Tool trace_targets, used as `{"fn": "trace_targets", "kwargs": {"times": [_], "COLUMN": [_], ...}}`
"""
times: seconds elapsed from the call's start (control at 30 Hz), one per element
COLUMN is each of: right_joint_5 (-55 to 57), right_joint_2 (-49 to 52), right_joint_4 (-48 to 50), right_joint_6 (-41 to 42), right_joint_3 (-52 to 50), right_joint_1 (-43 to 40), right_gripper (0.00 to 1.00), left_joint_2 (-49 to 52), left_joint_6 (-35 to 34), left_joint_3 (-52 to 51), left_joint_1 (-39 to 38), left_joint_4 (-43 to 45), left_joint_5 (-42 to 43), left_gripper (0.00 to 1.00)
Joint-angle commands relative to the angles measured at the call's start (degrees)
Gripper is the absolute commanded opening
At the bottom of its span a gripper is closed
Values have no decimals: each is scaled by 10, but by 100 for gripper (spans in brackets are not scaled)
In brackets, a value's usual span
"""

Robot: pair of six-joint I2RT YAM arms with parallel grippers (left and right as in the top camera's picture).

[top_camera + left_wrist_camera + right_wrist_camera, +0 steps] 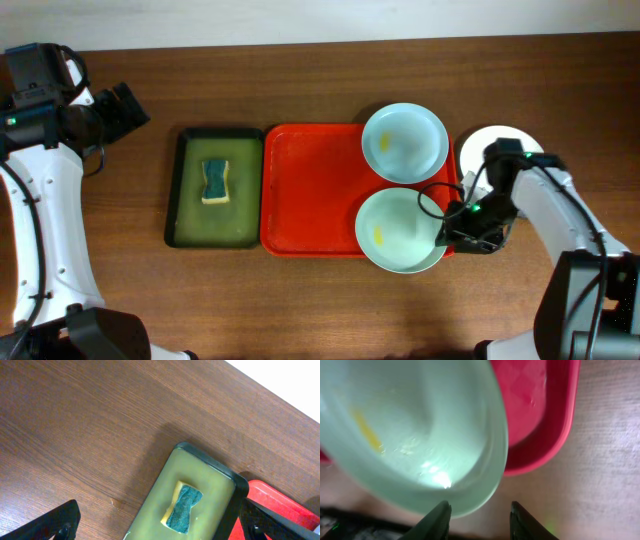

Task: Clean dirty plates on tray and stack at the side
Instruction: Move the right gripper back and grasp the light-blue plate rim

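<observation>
Nearest the front edge of the worktop (pixel 300 300), the mint plate (pixel 395 232) is sitting on the right front corner of the tray (pixel 310 195), hanging out over its rim. A yellow smear (pixel 378 236) is showing left of the plate's middle. The right hand (pixel 480 509) is hovering at that plate's right edge with its fingers (pixel 441 517) partly apart. The rim is lying just by the inner finger and bare worktop is showing through the gap. I cannot tell whether the hand is touching the plate.

Further back, the blue plate (pixel 404 142) is resting on the tray's right rear corner, close to the mint one, with its own yellow mark. Off the tray to the right, the white plate (pixel 478 150) is lying on the worktop, partly hidden under the right arm.

Left of the tray, just beside it, a green basin (pixel 172 190) is holding a sponge (pixel 215 181). Beyond it, at the far left, the left hand (pixel 160 510) is hanging above the worktop, spread wide and gripping nothing.
</observation>
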Motion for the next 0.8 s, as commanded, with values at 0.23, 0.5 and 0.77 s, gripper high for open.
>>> {"fn": "trace_targets", "kwargs": {"times": [0.23, 0.5, 0.77], "right_joint_5": [103, 1, -17], "right_joint_2": [-3, -3, -3], "right_joint_4": [80, 95, 299], "right_joint_6": [120, 137, 468], "right_joint_3": [-33, -47, -49], "right_joint_1": [45, 74, 271], "right_gripper": [17, 4, 4], "left_joint_2": [0, 0, 0], "left_joint_6": [-6, -5, -6], "left_joint_3": [5, 5, 5], "left_joint_1": [3, 3, 3], "left_joint_4": [-1, 0, -1], "left_joint_5": [4, 4, 4], "left_gripper": [99, 99, 99]}}
